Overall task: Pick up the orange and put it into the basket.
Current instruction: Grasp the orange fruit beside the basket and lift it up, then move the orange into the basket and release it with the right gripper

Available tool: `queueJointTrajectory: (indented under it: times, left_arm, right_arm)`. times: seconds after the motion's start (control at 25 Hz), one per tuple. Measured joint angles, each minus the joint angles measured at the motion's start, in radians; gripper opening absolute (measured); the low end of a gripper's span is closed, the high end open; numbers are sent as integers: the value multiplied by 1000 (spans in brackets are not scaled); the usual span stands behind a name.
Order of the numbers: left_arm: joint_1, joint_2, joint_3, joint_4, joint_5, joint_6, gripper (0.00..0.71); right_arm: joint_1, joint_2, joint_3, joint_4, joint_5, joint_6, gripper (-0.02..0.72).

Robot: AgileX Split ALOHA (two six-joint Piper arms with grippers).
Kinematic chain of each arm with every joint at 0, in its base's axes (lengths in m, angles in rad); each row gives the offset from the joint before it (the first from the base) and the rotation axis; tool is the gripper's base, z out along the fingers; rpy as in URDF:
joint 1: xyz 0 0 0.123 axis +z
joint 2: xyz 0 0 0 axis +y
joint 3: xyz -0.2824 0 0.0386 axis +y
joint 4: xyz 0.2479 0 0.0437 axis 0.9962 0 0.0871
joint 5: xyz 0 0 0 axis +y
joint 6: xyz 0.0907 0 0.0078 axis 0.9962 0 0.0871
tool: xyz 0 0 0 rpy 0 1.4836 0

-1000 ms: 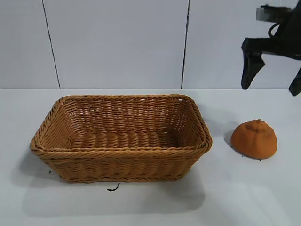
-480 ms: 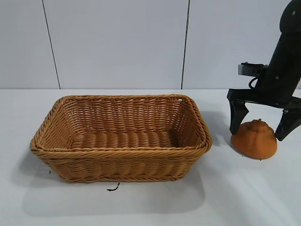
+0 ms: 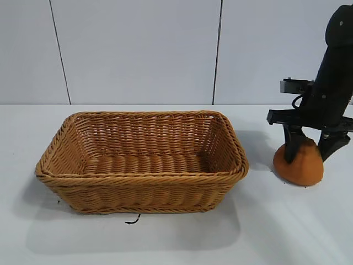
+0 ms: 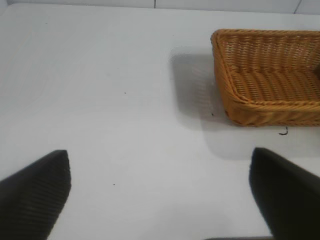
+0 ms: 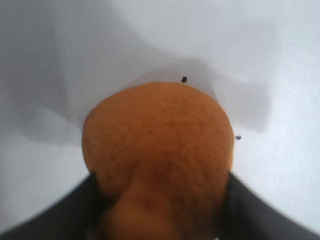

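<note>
The dull-orange, lumpy orange [image 3: 298,169] rests on the white table just right of the basket [image 3: 142,178], a wide tan wicker one with nothing in it. My right gripper [image 3: 308,155] reaches down from above and is shut on the orange, one black finger pressed against each side. In the right wrist view the orange [image 5: 159,145] bulges between the fingers of the right gripper [image 5: 161,200]. My left gripper [image 4: 160,200] hangs open over bare table, away from the basket [image 4: 270,113]; the left arm is outside the exterior view.
White table [image 3: 287,232] with a pale panelled wall [image 3: 138,49] behind. A small dark scrap [image 3: 132,221] lies in front of the basket. Tiny dark specks [image 5: 184,79] dot the table beside the orange.
The right arm came down from high at the right onto the orange. Its fingers, wide apart half a second ago, have closed against the fruit's sides. Basket unmoved.
</note>
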Motion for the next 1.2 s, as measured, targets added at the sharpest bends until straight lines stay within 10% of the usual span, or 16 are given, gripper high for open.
queueJointTrajectory:
  times: [0.08,0.52,1.2]
  left_arm:
    - [0,0,0,0,0,0,696]
    - [0,0,0,0,0,0,696]
    - [0,0,0,0,0,0,696]
  right_arm:
    - [0,-4,-7,0,22,-2,42]
    - [0,-65,-269,-3,285,-12,44]
    - [144,-121,-431,71,309,-12,44]
